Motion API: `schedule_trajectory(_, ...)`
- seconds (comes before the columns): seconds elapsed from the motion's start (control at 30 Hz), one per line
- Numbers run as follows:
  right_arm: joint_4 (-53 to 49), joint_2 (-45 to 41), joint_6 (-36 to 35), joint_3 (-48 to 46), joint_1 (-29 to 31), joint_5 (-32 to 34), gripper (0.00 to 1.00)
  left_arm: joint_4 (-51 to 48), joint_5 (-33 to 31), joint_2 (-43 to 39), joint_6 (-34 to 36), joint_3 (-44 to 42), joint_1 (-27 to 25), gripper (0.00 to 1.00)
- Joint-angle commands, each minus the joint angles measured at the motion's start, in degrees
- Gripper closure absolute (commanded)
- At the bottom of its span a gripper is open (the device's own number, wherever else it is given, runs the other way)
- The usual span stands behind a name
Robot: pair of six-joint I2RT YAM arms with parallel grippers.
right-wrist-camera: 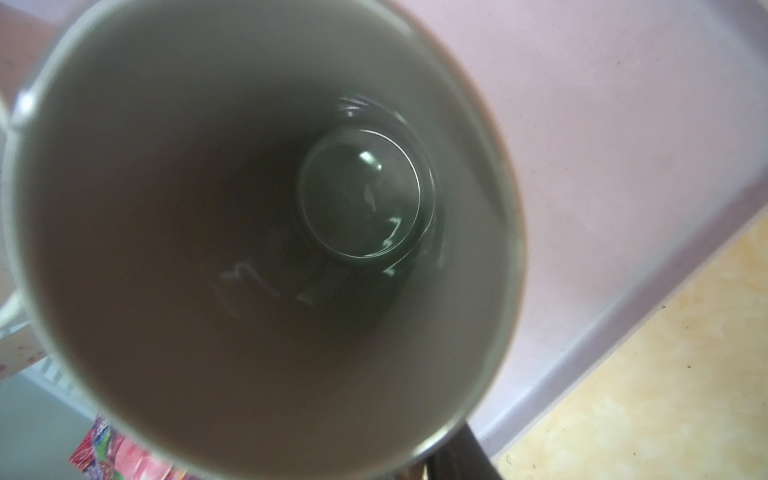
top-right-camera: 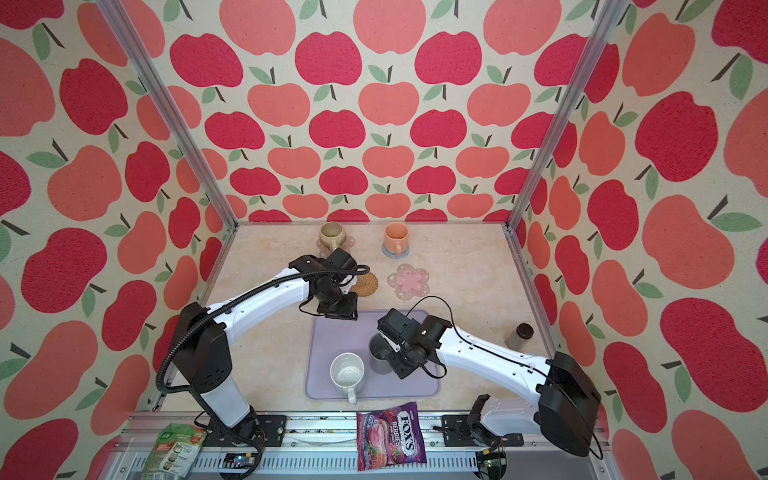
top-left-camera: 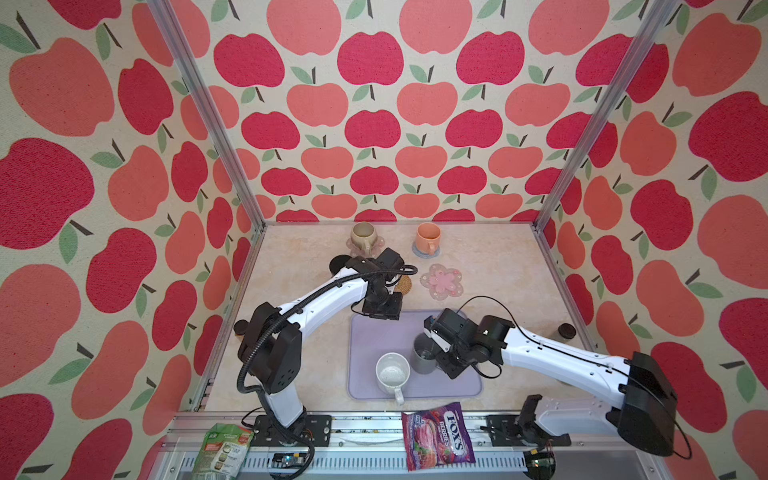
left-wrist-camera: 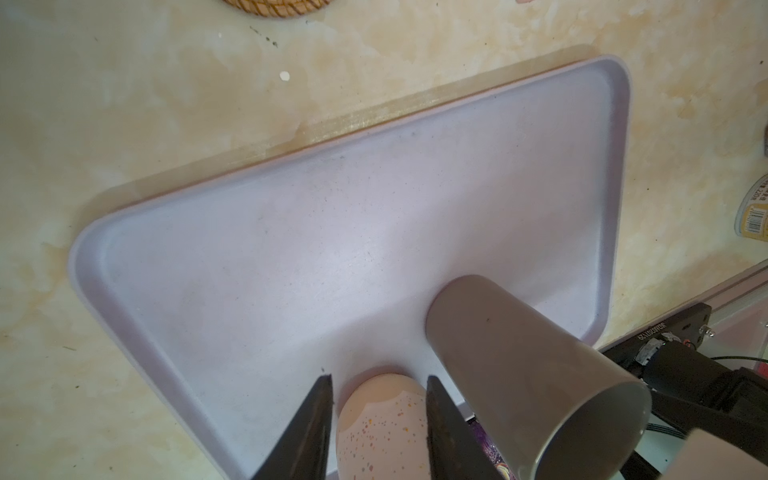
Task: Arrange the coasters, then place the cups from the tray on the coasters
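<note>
The lavender tray holds a speckled white cup and a grey cup. My right gripper is at the grey cup's right side. In the right wrist view the grey cup's inside fills the picture, one dark finger lies against its outer wall, and the other finger is hidden. My left gripper hangs open over the tray's far left corner, holding nothing. A beige cup stands on a pink flower coaster, an orange cup on the grey-blue coaster. A second pink flower coaster and the rattan coaster lie bare.
Small brown-lidded jars stand at the table's left edge and right edge. A purple sweets bag and a green packet lie on the front rail. Metal frame posts and apple-print walls enclose the table.
</note>
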Motion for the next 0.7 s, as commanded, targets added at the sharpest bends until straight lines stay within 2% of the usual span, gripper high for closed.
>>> schedule_trajectory(0.0,0.9,0.47,0.33,-1.08,0.26,1.74,0.75,-0.99,-0.91,-1.86,0.03,-1.07,0.49,0.6)
schedule_trajectory(0.3,1.09,1.04,1.65,-2.03,0.11,2.05,0.87,-0.88,-0.83,-1.37,0.13,-0.88,0.65,0.6)
schedule_trajectory(0.53,0.04,-0.14,3.95,-2.47,-1.3,5.45,1.0,-0.86,-0.82,-1.44,0.2,-0.97,1.03,0.6)
schedule_trajectory(0.67,-0.44,-1.84,5.19,-2.58,-2.76,7.01,1.0,-0.77,-0.81,-1.53,0.23,-0.93,1.05,0.6)
